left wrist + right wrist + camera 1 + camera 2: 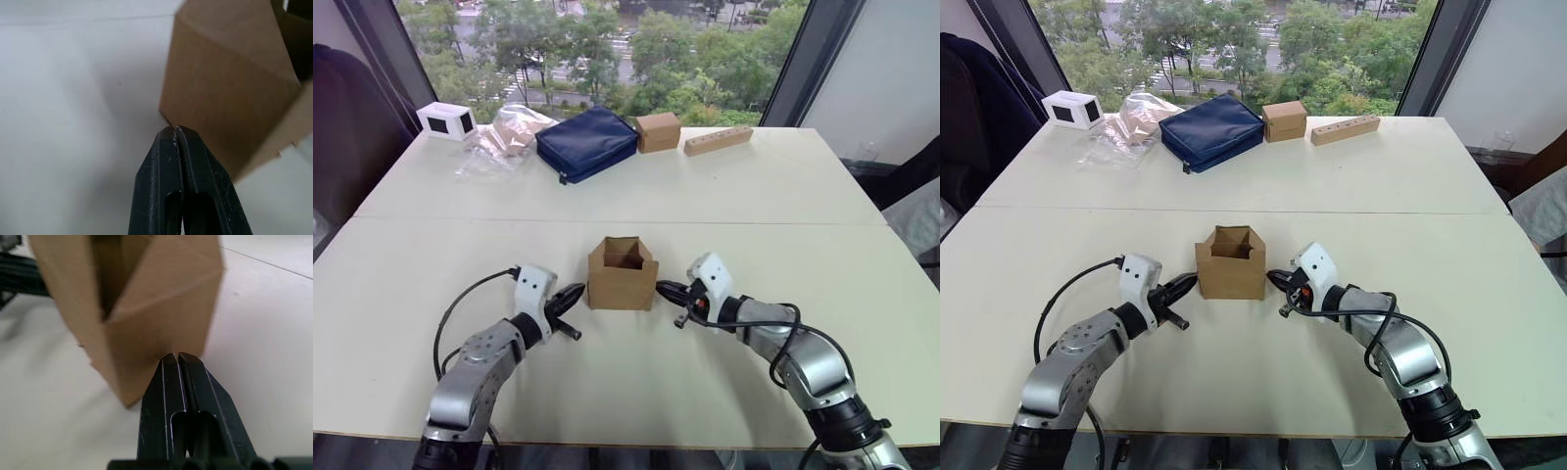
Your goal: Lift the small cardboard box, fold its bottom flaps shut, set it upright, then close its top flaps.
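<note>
Box (622,279) stands upright on the table (636,382), top open; both pincers, left (576,293) and right (663,288), pressed together, flank it. Next: press them against its sides.

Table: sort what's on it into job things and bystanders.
Job:
small cardboard box, upright with its top open
left gripper and right gripper, both shut, one at each side of the box

Lying about, along the far edge:
white device
clear plastic bag
navy pouch
other brown box
tan bar
</note>
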Tool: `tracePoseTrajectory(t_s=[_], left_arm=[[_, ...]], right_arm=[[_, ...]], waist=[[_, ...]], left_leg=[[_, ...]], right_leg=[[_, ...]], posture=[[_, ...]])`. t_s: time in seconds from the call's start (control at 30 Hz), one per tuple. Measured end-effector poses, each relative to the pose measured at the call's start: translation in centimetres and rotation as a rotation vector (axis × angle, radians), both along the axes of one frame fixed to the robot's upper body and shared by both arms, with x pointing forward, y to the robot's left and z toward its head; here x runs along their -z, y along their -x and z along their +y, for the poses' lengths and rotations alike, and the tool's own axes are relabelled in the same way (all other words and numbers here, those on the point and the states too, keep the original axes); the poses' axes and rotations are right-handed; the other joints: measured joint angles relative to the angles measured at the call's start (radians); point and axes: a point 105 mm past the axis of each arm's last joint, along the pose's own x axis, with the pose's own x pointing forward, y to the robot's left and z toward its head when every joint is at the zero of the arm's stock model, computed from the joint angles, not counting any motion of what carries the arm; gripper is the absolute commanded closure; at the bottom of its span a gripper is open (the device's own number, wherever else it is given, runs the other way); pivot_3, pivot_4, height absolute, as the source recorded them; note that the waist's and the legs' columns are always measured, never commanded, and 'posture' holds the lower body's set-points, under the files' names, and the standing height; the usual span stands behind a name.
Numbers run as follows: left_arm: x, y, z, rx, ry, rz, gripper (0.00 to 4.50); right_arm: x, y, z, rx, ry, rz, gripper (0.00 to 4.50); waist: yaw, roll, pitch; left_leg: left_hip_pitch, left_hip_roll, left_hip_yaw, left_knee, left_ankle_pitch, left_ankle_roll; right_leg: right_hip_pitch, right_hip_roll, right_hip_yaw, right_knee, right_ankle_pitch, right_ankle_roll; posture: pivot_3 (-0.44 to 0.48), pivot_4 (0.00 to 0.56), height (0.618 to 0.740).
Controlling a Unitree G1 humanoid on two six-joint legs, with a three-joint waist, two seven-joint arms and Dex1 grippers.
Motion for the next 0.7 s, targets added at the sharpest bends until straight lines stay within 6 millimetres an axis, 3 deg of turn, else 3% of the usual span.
tracePoseTrajectory(t_s=[0.37, 0.7], left_arm=[[1.0, 1.6, -0.6, 0.117, -0.041, 0.040, 4.45], [1.0, 2.6, -0.7, 0.198, -0.033, 0.080, 4.45]], right_arm=[[1.5, 1.7, -0.7, -0.012, 0.032, 0.057, 4.50], [0.7, 1.5, -2.2, -0.018, 0.052, 0.030, 4.50]], waist=[[-0.008, 0.000, 0.000], [-0.009, 0.000, 0.000]], left_leg=[[0.003, 0.000, 0.000, -0.001, 0.000, 0.000], [0.003, 0.000, 0.000, -0.001, 0.000, 0.000]], right_leg=[[0.002, 0.000, 0.000, -0.001, 0.000, 0.000], [0.002, 0.000, 0.000, -0.001, 0.000, 0.000]], posture=[[0.000, 0.150, 0.740], [0.000, 0.150, 0.740]])
